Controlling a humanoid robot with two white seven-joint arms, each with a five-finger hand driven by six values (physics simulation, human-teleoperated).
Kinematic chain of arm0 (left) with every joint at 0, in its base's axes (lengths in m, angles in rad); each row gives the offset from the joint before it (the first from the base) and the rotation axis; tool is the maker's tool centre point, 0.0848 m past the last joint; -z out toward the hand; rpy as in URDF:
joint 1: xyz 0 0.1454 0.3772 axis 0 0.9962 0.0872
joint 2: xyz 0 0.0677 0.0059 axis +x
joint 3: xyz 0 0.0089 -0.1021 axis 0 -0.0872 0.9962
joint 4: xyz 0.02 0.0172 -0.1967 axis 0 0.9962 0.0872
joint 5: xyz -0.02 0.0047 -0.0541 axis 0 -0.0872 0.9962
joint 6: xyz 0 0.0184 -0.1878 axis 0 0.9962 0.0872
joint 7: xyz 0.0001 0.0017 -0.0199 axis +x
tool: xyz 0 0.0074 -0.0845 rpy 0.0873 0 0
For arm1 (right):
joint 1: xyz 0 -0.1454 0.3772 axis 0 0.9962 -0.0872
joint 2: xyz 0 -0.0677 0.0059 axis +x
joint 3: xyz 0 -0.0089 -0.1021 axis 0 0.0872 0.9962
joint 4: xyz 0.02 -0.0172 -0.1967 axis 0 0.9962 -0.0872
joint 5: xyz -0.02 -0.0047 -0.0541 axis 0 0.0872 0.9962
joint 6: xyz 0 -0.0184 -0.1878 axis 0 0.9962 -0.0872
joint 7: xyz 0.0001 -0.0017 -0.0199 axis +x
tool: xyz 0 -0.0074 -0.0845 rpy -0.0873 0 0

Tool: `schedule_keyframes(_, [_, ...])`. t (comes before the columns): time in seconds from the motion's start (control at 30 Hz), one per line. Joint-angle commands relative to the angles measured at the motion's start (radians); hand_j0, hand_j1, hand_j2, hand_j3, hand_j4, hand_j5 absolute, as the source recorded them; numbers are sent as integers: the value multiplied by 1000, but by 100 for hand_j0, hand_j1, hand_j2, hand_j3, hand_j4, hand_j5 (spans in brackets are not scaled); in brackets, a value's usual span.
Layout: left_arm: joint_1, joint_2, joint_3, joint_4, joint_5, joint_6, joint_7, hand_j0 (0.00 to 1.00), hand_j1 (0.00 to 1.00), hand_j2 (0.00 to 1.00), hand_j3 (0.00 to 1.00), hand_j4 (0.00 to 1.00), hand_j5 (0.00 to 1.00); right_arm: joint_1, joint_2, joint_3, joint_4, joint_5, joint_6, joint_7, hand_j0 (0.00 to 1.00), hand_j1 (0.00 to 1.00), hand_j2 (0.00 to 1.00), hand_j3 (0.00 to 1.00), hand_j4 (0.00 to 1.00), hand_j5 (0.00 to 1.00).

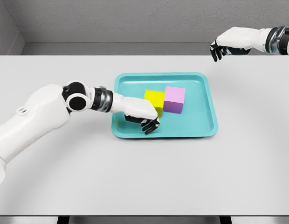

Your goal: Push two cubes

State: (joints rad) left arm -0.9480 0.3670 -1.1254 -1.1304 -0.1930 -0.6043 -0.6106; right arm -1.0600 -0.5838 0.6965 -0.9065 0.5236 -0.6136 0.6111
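A yellow cube and a pink cube stand side by side, touching, inside a teal tray at the table's middle. My left hand reaches over the tray's left rim, its back against the yellow cube's near-left side, with the dark fingers loosely curled downward and holding nothing. My right hand hovers at the far right, well away from the tray, fingers relaxed and drooping, empty.
The tray sits on a wide white table with a grey wall behind it. The left forearm crosses the tray's left edge. Bare tabletop lies all around the tray.
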Motion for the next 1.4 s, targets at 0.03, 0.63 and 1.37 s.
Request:
schedule_keyframes(0.03, [-2, -3, -1, 27, -16, -7, 0, 13, 13, 13, 13, 13, 13, -2, -1, -2, -2, -4, 3, 0, 32, 32, 32, 32, 32, 32])
schedule_keyframes(0.63, [-14, -45, 1, 67, -31, -7, 0, 13, 13, 13, 13, 13, 13, 5, -2, -2, 0, -5, 3, 0, 36, 36, 36, 36, 36, 36])
schedule_keyframes(1.37, [-29, -82, 1, 93, -42, -7, 0, 13, 13, 13, 13, 13, 13, 5, -22, -18, 3, -7, 3, 0, 100, 100, 100, 100, 100, 100])
